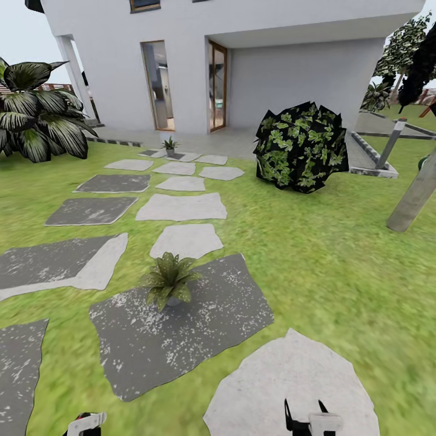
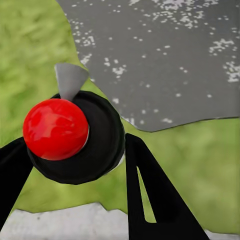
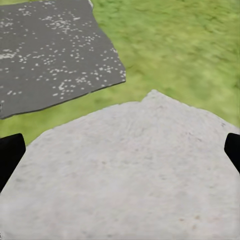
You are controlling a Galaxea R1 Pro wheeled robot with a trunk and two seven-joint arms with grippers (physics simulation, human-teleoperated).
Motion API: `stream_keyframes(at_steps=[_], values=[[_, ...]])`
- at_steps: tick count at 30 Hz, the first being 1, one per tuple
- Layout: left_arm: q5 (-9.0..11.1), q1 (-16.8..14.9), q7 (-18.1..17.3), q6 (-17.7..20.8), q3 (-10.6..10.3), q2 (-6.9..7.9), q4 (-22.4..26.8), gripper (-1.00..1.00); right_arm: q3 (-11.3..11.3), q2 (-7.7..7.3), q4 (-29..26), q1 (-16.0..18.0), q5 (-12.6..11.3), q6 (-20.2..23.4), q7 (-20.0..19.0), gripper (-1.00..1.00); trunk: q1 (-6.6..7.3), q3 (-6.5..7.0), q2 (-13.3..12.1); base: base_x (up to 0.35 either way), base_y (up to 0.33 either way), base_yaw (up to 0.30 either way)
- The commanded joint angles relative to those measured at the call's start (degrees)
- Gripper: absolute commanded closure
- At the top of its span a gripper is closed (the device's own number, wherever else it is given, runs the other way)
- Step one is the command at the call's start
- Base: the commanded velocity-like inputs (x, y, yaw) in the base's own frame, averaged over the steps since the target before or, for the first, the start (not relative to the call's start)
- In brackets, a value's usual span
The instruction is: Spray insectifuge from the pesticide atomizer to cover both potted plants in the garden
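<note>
the left claw point(image 2: 75, 165) is already clamped around the sprayer point(image 2: 70, 135), the right claw point(image 3: 120, 155) hangs wide with nothing in it, and both plants, one near point(image 1: 169, 281) and one far point(image 1: 169, 144), look unsprayed.

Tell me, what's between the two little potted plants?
In the head view, a run of pale stepping stones set in grass lies between the near plant and the far plant. Nothing stands on them.

One potted plant point(image 1: 170, 280) stands upright at the dark stepping stone's point(image 1: 200, 339) far edge; the second point(image 1: 169, 145) stands far off on the path. The atomizer point(image 2: 75, 137), dark-bodied and red-capped, sits between the left fingers point(image 2: 157, 195).
</note>
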State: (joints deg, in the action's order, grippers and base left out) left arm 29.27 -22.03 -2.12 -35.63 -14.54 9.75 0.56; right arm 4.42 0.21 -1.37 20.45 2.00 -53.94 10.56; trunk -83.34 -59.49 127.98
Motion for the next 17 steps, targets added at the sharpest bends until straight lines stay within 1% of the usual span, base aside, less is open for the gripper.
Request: stream_keyframes(at_steps=[1,17], values=[[0.61,-0.03,-0.25,-0.14,-0.4,0.01,-0.03,1.0,0.42,0.03,0.04,0.03,0.2,-0.06,0.6,-1.0,0.01,-0.04,0.02,0.0,0.0,0.0],[0.61,-0.03,-0.25,-0.23,-0.41,0.01,0.01,1.0,0.41,0.02,0.05,-0.29,0.2,-0.06,0.6,-1.0,0.01,-0.04,0.02,0.0,0.0,0.0]])
